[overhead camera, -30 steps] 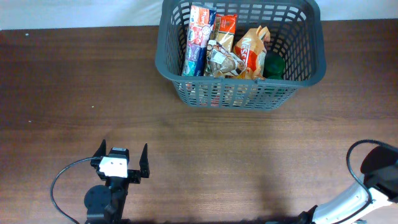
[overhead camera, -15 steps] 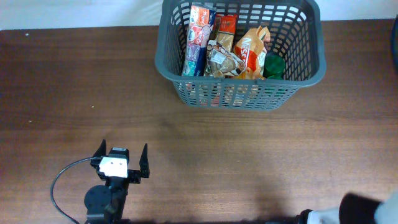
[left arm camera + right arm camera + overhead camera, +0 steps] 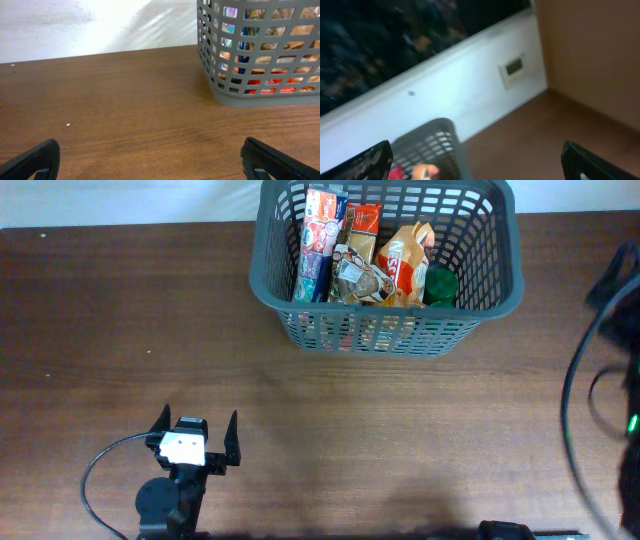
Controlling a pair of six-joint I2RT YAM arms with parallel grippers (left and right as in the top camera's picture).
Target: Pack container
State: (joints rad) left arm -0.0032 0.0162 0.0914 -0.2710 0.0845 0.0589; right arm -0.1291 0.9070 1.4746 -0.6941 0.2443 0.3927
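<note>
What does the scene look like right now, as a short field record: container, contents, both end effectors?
container: dark grey basket, upright on the table, far side, right of centre
contents: snack packets standing side by side, orange bag, green item at the right end
left end effector: open, empty, at the near edge, well apart from the basket
right end effector: open, empty, raised; its view is blurred, with the basket low in frame
</note>
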